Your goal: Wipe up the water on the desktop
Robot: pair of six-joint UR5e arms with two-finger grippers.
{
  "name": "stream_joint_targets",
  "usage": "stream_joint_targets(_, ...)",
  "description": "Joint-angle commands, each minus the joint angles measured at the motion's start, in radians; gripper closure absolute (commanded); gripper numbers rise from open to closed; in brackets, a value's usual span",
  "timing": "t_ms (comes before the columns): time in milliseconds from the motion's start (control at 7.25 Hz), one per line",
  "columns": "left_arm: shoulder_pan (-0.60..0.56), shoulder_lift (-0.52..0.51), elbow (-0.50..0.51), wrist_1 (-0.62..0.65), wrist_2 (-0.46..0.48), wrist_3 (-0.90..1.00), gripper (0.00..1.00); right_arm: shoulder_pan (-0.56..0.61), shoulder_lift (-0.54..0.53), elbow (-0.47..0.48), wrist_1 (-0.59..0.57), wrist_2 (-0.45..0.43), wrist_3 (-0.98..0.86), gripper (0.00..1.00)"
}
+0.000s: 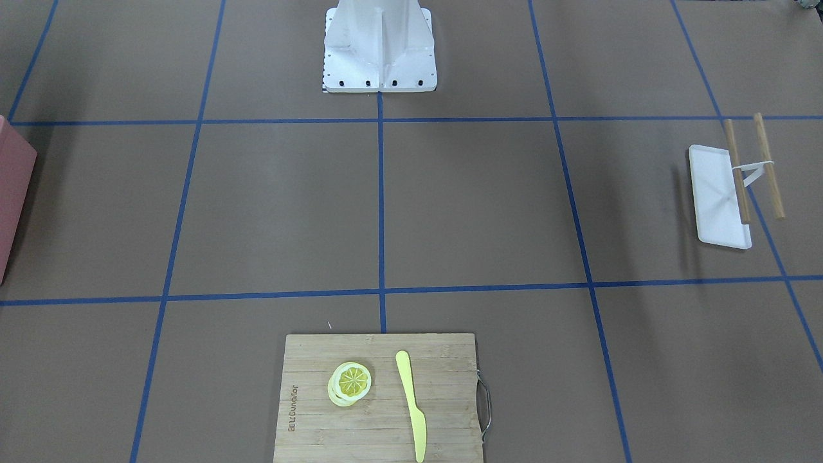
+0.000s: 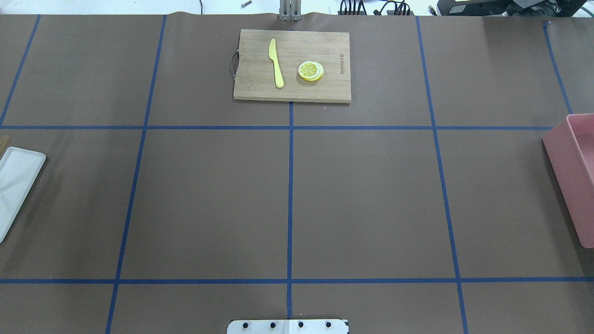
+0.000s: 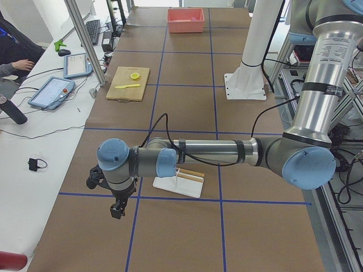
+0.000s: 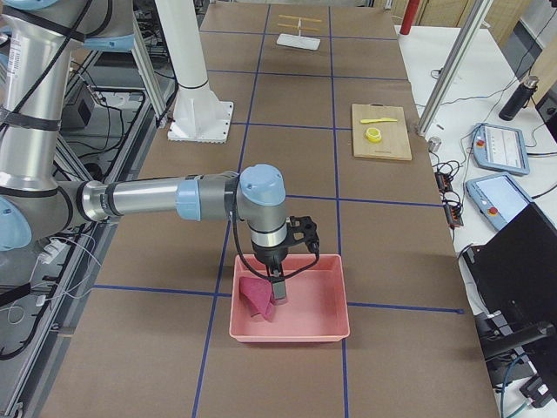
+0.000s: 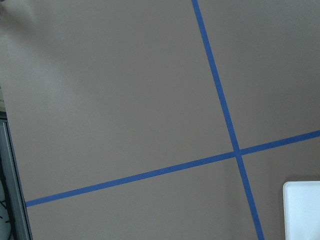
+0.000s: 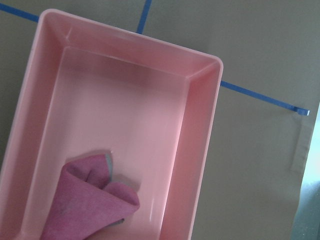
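Note:
The desktop [image 2: 362, 199] is a matte brown surface crossed by blue tape lines; I see no water on it in any view. A folded pink cloth [image 4: 258, 299] lies in a pink bin [image 4: 331, 324] and also shows in the right wrist view [image 6: 90, 205]. My right gripper [image 4: 280, 292] points down inside the bin, just beside the cloth; I cannot tell if it is open or shut. My left gripper [image 3: 117, 209] hangs over bare desktop beside a white tray [image 3: 170, 186]; I cannot tell its state either. Neither wrist view shows fingers.
A bamboo cutting board [image 2: 292, 65] with a yellow knife [image 2: 276, 62] and lemon slices [image 2: 310, 71] sits at the far middle edge. The white tray [image 1: 717, 199] carries a wooden-barred rack [image 1: 752, 168]. The pink bin [image 2: 568, 176] is at the right end. The robot base [image 1: 379, 48] stands at the middle of the near edge.

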Motion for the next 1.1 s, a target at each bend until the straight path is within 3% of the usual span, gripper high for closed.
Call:
stream_joint_targets(0, 0.0, 0.024, 0.01, 0.006, -0.001, -0.006, 0.02, 0.0, 0.231, -0.188, -0.078, 0.029, 0.013, 0.0)
stream_joint_targets(138, 0.0, 0.02, -0.002, 0.01, 0.002, -0.012, 0.02, 0.001, 0.285, -0.27, -0.073, 0.108, 0.016, 0.0)
stream_joint_targets(276, 0.001, 0.021, -0.001, 0.036, 0.002, -0.017, 0.02, 0.001, 0.292, -0.331, -0.065, 0.256, 0.013, 0.0)
stream_joint_targets(414, 0.002, 0.047, 0.002, 0.032, -0.001, -0.014, 0.02, -0.003, 0.289, -0.396, -0.045, 0.209, 0.012, 0.0)
stream_joint_targets(690, 0.002, 0.07, -0.009, 0.021, -0.003, -0.014, 0.02, -0.076, 0.206, -0.404, 0.153, 0.118, 0.025, 0.0)
stream_joint_targets(966, 0.002, 0.07, -0.009, 0.023, -0.003, -0.014, 0.02, -0.109, 0.206, -0.398, 0.165, 0.135, 0.151, 0.0)
